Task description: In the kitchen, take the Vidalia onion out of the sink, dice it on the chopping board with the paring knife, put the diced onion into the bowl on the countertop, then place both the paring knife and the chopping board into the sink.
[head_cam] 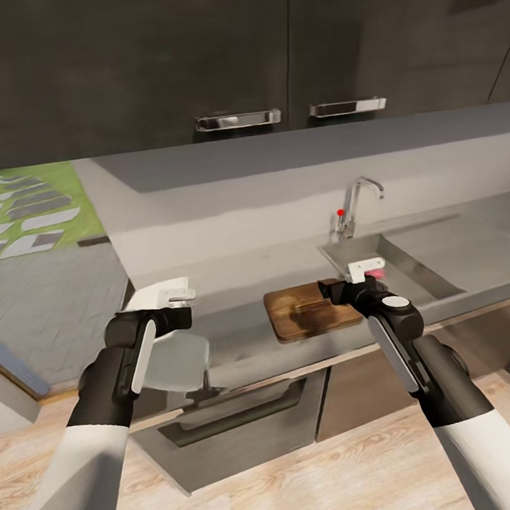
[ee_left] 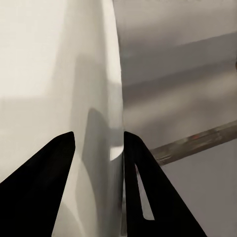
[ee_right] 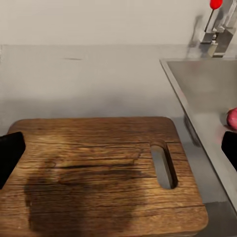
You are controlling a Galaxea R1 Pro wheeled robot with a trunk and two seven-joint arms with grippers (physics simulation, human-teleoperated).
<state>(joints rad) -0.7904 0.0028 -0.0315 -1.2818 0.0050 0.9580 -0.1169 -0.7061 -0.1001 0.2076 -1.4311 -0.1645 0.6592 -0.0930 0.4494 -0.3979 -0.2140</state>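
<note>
My left gripper (head_cam: 169,296) is shut on the white bowl (head_cam: 176,364), which hangs tilted at the countertop's (head_cam: 234,284) front edge. In the left wrist view the bowl's wall (ee_left: 59,74) stands between the dark fingers (ee_left: 49,168). My right gripper (head_cam: 364,269) is open above the right end of the dark wooden chopping board (head_cam: 307,312), at the sink's (head_cam: 415,259) near left corner. The pinkish Vidalia onion (ee_right: 232,118) lies just past one fingertip, over the basin (ee_right: 207,84). The board (ee_right: 108,168) is bare, with its handle slot towards the sink. The paring knife is out of view.
A chrome tap (head_cam: 362,196) with a red knob (head_cam: 340,212) stands behind the basin. Dark wall cabinets with metal handles (head_cam: 238,120) hang above. An oven front (head_cam: 240,424) sits under the counter. A doorway to a paved garden (head_cam: 17,215) is at the left.
</note>
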